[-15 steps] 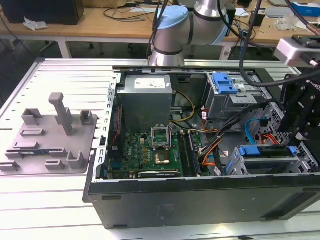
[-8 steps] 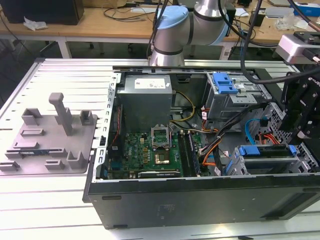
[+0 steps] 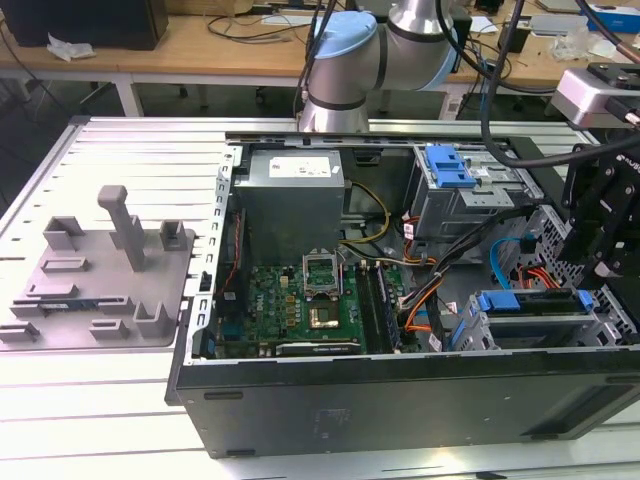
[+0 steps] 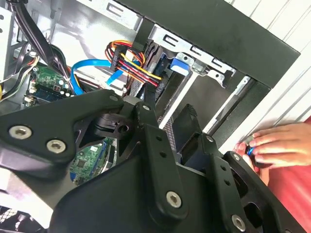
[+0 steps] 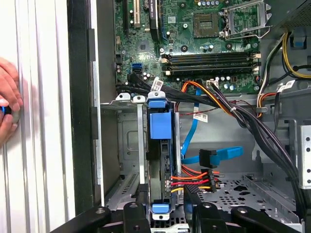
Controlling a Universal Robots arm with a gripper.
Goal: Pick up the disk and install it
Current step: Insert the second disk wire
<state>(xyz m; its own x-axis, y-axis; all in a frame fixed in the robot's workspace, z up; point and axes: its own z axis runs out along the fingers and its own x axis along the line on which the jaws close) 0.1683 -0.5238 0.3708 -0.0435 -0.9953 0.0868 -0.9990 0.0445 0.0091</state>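
Surface: ribbed white-grey table (image 3: 110, 150) carrying an open black computer case (image 3: 400, 400), with wooden desks and cables behind.
Left of case: grey moulded fixture plate (image 3: 100, 275) with upright pegs, near the table's edge at the exterior view's left.
Inside case: green motherboard (image 3: 300, 310), grey power-supply box (image 3: 290, 195), a bundle of coloured cables.
Disk: the disk (image 5: 160, 155) stands on edge in the metal drive cage (image 5: 127, 145) at the case's front corner, its blue rail frame showing on the end that faces out of the cage.
Gripper: gripper (image 5: 167, 206) hangs above and just beyond the cage's outer end, jaws part open, gripping nothing.
Person: hands hold a small dark object at the table's edge, away from the case wall.
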